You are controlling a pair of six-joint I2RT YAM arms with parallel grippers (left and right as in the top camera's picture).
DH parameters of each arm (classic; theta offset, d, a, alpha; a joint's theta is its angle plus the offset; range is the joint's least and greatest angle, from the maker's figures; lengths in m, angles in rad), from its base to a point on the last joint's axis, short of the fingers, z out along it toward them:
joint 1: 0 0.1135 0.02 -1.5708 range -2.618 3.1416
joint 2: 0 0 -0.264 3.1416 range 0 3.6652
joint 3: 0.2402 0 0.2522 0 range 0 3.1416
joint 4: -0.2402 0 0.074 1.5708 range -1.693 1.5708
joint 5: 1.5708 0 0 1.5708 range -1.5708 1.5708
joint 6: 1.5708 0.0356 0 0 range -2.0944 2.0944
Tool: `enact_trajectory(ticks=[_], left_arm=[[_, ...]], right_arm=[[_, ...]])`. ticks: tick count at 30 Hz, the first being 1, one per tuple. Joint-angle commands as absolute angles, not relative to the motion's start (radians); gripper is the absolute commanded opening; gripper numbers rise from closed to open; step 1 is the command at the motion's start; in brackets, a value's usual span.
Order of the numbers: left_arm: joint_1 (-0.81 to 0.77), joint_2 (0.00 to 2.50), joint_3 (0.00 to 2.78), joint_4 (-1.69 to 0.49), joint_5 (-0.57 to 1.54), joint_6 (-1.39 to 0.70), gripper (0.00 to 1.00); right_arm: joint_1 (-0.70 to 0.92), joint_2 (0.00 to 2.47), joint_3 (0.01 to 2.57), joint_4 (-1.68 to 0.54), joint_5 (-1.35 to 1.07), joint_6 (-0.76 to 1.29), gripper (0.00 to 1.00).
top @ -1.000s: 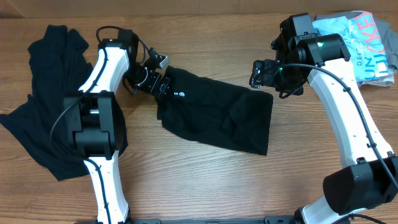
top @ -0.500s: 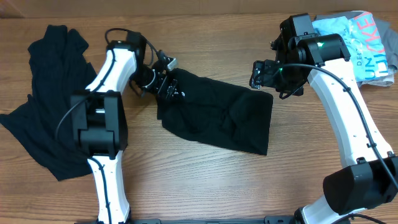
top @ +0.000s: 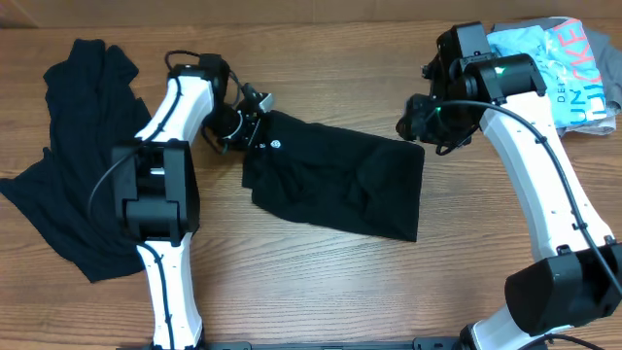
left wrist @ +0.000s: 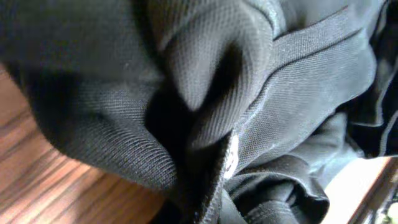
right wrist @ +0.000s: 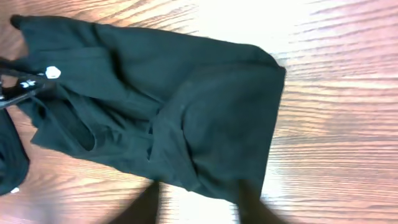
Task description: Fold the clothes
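A black garment (top: 335, 185) lies partly folded in the middle of the table, with a small white mark (top: 276, 145) at its collar. My left gripper (top: 250, 124) is at that collar end. Bunched black fabric (left wrist: 205, 93) fills the left wrist view and hides the fingers. My right gripper (top: 413, 117) hovers over the garment's far right corner. In the right wrist view its two blurred fingers (right wrist: 199, 205) stand apart with nothing between them, above the garment (right wrist: 180, 106). A second black garment (top: 68, 165) lies crumpled at the left.
A pile of light blue and grey clothes (top: 564, 68) sits at the far right corner. The wooden table (top: 311, 292) shows bare in front of the folded garment. The left arm's elbow stands over the crumpled garment's edge.
My left gripper has shifted slightly to the right, taking the collar end with it. My right gripper is still above the garment's right corner, which now lies flat.
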State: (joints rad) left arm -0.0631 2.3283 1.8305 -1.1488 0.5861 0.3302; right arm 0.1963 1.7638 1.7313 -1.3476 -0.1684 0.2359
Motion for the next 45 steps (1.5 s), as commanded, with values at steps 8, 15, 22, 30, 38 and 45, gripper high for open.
enact_trajectory(ticks=[8,15,22,30,38,45], left_arm=[[-0.027,2.142,1.943,-1.231,0.467,0.224,0.04],[-0.030,2.065,1.943,-1.278,0.460,0.201,0.04],[-0.079,2.028,1.943,-1.279,0.460,0.201,0.04],[-0.205,2.028,1.943,-1.238,0.382,0.091,0.04],[-0.332,2.027,1.943,-1.184,0.381,0.018,0.04],[-0.408,2.027,1.943,-1.149,0.380,-0.001,0.04]], right_arm=[[0.196,1.766,1.488,-1.148,-0.363,0.238,0.04],[0.196,1.780,1.268,-0.960,-0.503,0.239,0.04],[0.196,1.781,1.119,-0.788,-0.519,0.262,0.04],[0.196,1.787,1.099,-0.751,-0.522,0.262,0.04],[0.149,1.761,1.129,-0.771,-0.608,0.262,0.04],[0.014,1.619,1.324,-0.940,-0.607,0.224,0.04]])
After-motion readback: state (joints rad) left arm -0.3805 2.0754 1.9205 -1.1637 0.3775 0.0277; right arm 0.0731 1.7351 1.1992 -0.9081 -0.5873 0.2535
